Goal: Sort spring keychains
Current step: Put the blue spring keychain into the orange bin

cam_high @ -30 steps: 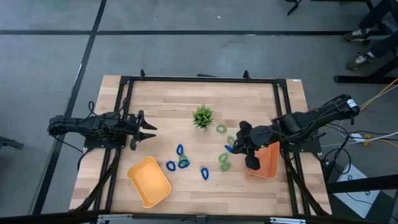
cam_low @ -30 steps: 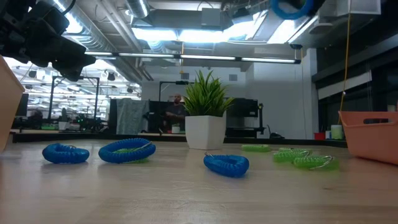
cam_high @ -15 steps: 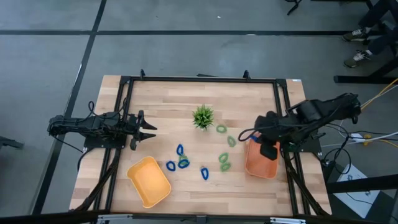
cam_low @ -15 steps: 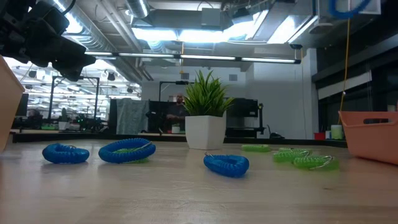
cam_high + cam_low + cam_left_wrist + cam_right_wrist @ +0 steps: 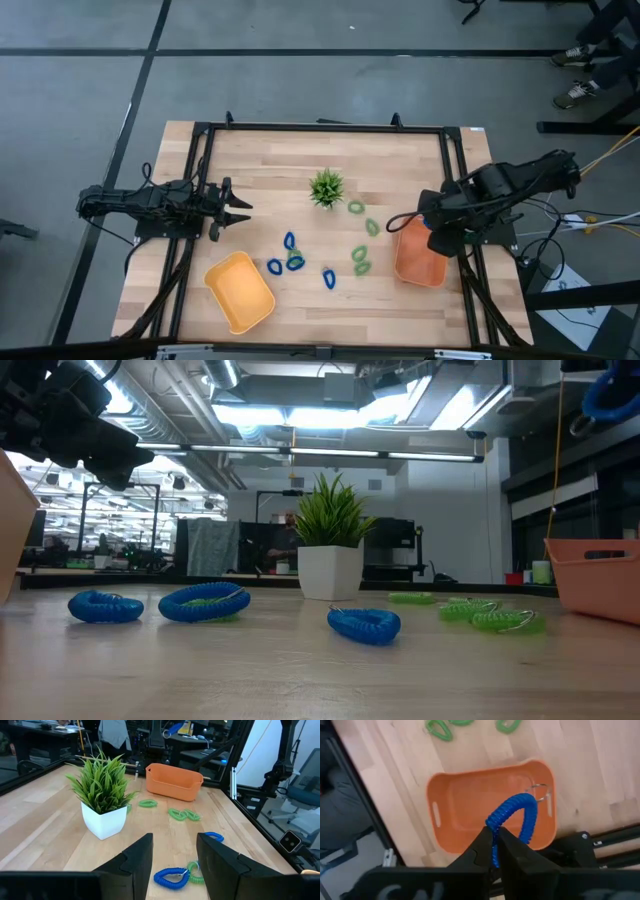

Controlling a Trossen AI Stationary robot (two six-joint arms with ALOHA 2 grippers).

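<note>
On the bench (image 5: 260, 170) in front of you, the yellow tray (image 5: 240, 291) sat at the near left and the orange tray (image 5: 418, 262) at the near right. Between them you had the loose keychains: a blue keychain (image 5: 328, 277) lay nearest the front edge, then a second blue keychain (image 5: 275, 267) beside a blue-and-green pair (image 5: 295, 262), and a third blue keychain (image 5: 289, 241) just behind those. Toward the orange tray, two green keychains (image 5: 360, 261) lay touching each other, with a single green keychain (image 5: 372, 227) farther back and another green keychain (image 5: 356, 207) beyond it, near the potted plant (image 5: 326, 187). The plant stood upright at mid-bench, just behind the spread of rings and close to the farthest green one.

Your right tool (image 5: 494, 851) hung above the orange tray, its fingers pinched tight on a blue coil (image 5: 512, 822) that looped out past the tips with a metal ring at its far end. In the right wrist view the coil sat directly over the tray's bare inside, clear of the floor of it.

Your left tool (image 5: 238, 208) waited over the left side of the bench, well apart from the rings, its fingers spread and touching nothing.
</note>
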